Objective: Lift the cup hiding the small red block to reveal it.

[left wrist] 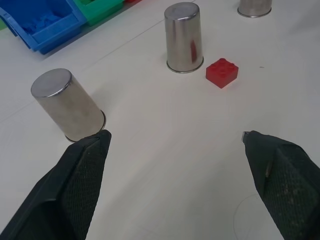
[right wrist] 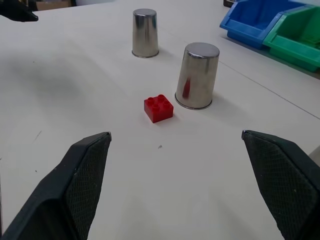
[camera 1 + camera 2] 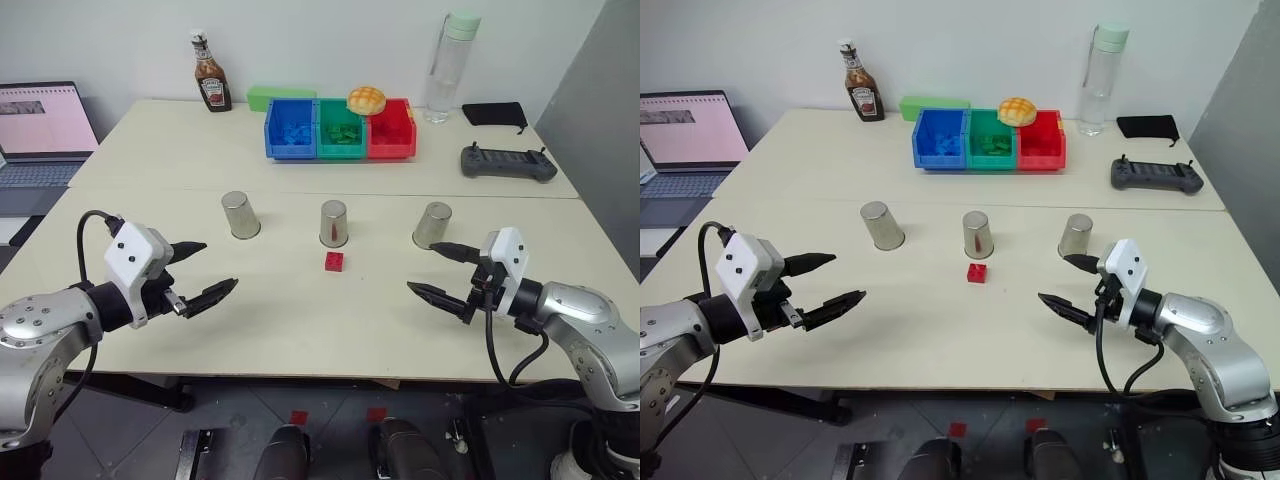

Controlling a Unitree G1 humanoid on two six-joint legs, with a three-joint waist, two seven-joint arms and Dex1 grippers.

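3 steel cups stand upside down in a row across the desk point(image 3: 300, 330): left cup point(image 3: 240, 215), middle cup point(image 3: 333, 223), right cup point(image 3: 432, 225). 1 small red block point(image 3: 335, 261) sits bare on the desk just in front of the middle cup, not touching it. At the back: 3 bins side by side, blue bin point(image 3: 291, 129), green bin point(image 3: 341, 130), red bin point(image 3: 390, 130); 1 ketchup bottle point(image 3: 211, 72); 1 clear bottle w/ green cap point(image 3: 447, 67). 2 grippers, both w/ fingers spread wide, nothing held. Left gripper point(image 3: 207, 268) hovers near the desk's front, block well apart toward centre. Right gripper point(image 3: 434, 269) is just in front of the right cup, block well apart between the 2 grippers.
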